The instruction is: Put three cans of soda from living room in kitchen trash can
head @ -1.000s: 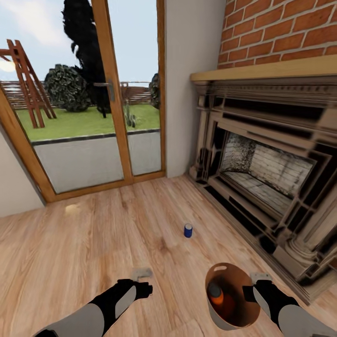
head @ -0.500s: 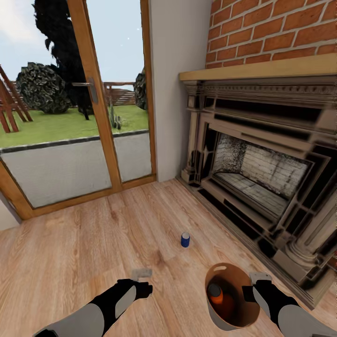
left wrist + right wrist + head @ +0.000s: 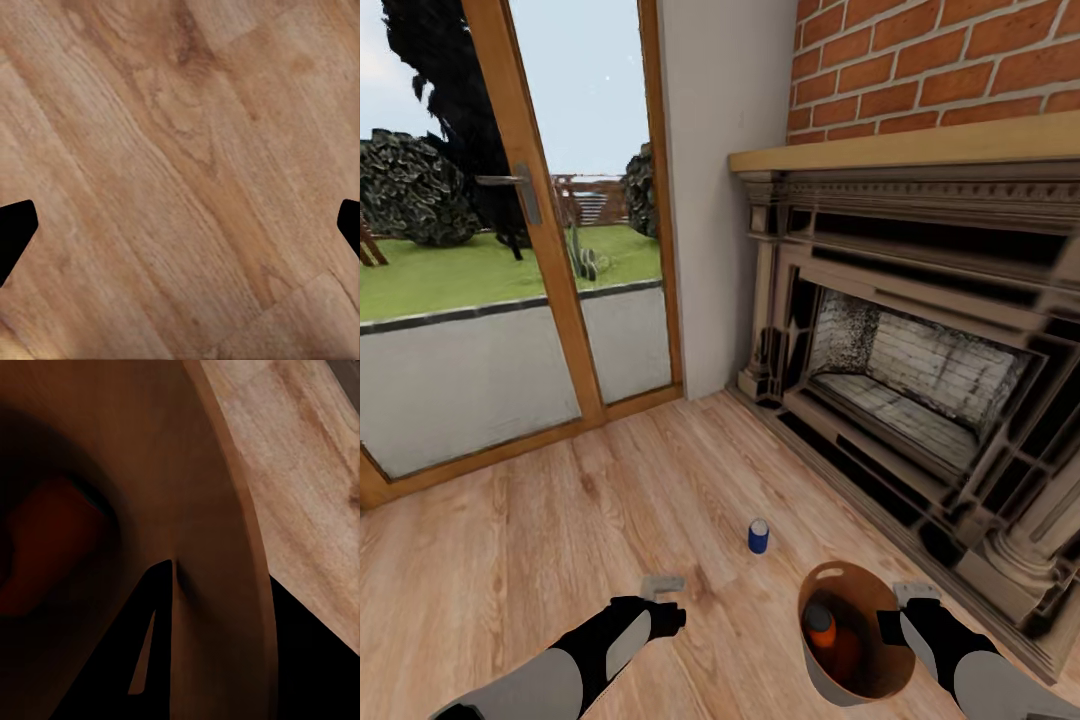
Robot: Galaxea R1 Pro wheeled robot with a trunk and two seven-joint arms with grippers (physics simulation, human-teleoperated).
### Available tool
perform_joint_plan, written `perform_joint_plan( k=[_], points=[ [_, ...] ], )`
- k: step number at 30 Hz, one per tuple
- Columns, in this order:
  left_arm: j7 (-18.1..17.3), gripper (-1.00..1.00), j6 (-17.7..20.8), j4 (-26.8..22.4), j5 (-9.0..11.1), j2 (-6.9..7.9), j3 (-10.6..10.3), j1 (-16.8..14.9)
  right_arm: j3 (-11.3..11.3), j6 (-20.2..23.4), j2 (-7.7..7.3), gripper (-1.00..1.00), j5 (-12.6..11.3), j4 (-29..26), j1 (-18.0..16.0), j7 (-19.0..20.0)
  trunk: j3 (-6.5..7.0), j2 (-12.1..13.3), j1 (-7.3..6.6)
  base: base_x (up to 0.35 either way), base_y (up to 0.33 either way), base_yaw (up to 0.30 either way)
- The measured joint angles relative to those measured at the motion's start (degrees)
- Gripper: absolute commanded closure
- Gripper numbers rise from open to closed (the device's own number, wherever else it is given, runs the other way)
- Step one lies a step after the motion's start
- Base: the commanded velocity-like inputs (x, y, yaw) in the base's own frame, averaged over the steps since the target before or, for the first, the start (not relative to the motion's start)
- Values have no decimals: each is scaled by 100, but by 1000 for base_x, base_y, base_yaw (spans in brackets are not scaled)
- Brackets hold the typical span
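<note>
Light wood floor (image 3: 510,520) runs from the glass garden door (image 3: 510,260) at ten o'clock to the ornate dark fireplace (image 3: 920,370) under red brick at two o'clock. On the boards at twelve o'clock, just ahead of both arms, stands the dark blue soda can (image 3: 758,536), upright and apart from everything else.

At five o'clock the right tool (image 3: 905,612) holds the brown-copper trash can (image 3: 880,675) by its rim; the right wrist view shows one finger inside the wall, so the tool looks clamped on the rim (image 3: 247,547). An orange soda can (image 3: 820,626) lies inside the bin; whether a second orange one lies beneath it I cannot tell.

The left tool (image 3: 663,592) hovers over bare floor at seven o'clock, its fingertips (image 3: 15,229) wide apart at the edges of the left wrist view, with nothing between them.

By my judgement the blue can is the remaining pickup. Risks from here: a finger coming down off-centre could knock the upright can over and send it rolling toward the fireplace. The bin hangs from a thin rim hold, so a sharp turn of the base might tilt it and spill the orange can. The bin could also bump the blue can as the robot closes in.
</note>
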Motion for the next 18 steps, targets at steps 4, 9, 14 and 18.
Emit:
perform_joint_plan(
  k=[4,9,14,18],
  points=[
    [0,-100,0,0,1,0,0,0,5,1,1,100,10,0,0,-1,0,0,0,301,196,-216],
    [0,-100,0,0,0,0,0,0,2,1,31,100,12,-1,0,-1,0,0,0,295,203,-194],
    [-5,-100,0,0,0,0,0,0,9,0,61,100,8,-2,-1,-1,0,0,0,293,206,-67],
    [-97,-100,-3,0,-1,0,0,0,14,0,69,100,15,-2,-1,-1,0,0,0,288,211,-186]
  ],
)
